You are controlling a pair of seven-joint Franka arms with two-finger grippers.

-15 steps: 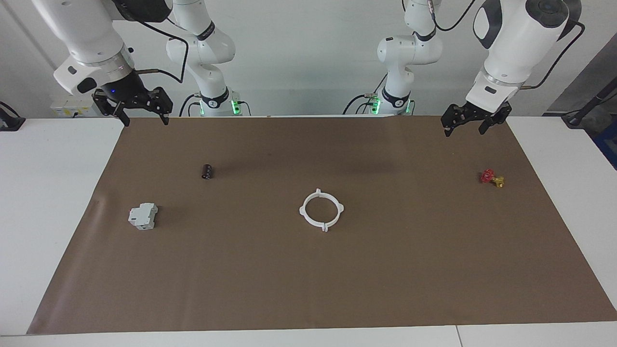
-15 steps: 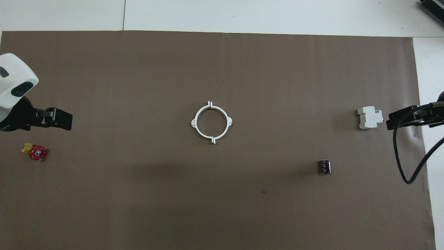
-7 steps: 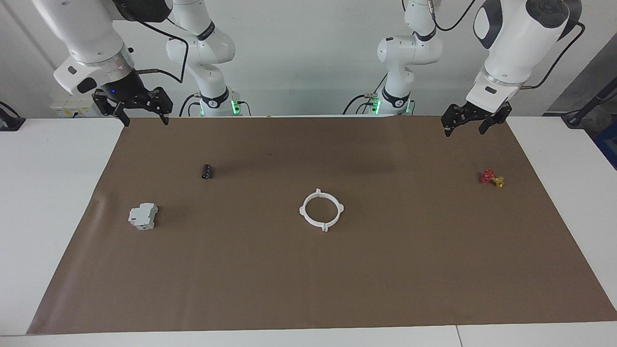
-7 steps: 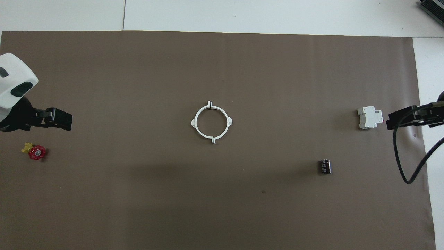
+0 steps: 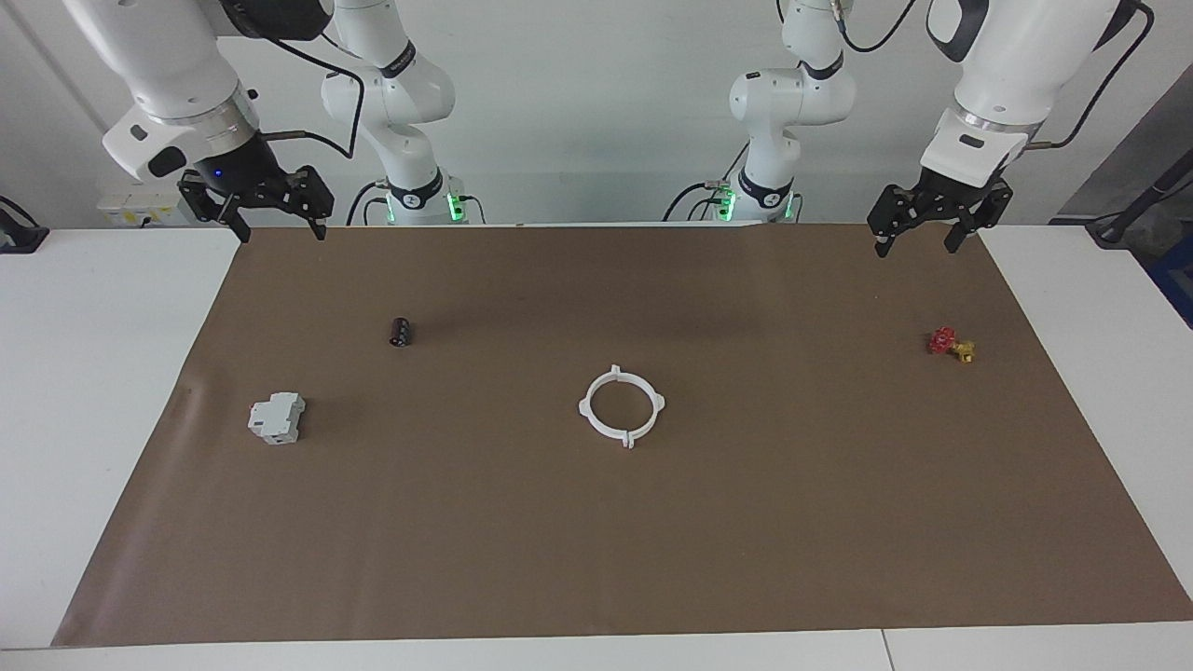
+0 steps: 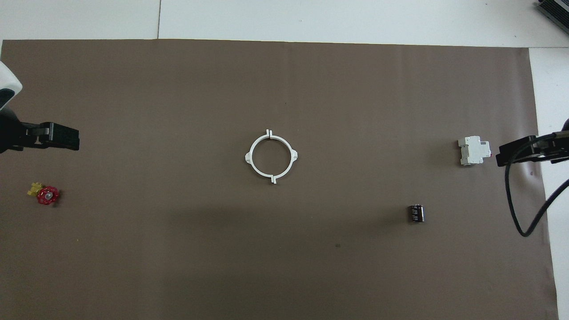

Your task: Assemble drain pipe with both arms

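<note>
The drain pipe (image 5: 585, 408) (image 6: 247, 156) lies flat in the middle of the brown mat, its two white half-rings meeting as one ring with four small tabs. Nothing touches it. My right gripper (image 5: 282, 235) (image 6: 501, 155) hangs open and empty over the mat's edge at the right arm's end. Over the mat's corner near the left arm's base, my left gripper (image 5: 915, 248) (image 6: 73, 138) is raised, open and empty. Both grippers are well away from the ring.
A grey-white boxy block (image 5: 276, 417) (image 6: 474, 150) and a small black cylinder (image 5: 401, 332) (image 6: 416, 213) lie toward the right arm's end. A red-and-yellow valve (image 5: 951, 344) (image 6: 44, 194) lies toward the left arm's end. The brown mat (image 5: 596, 559) covers the white table.
My left gripper has risen and drawn back toward the left arm's end of the table. The right gripper has hardly moved. The ring lies as before.
</note>
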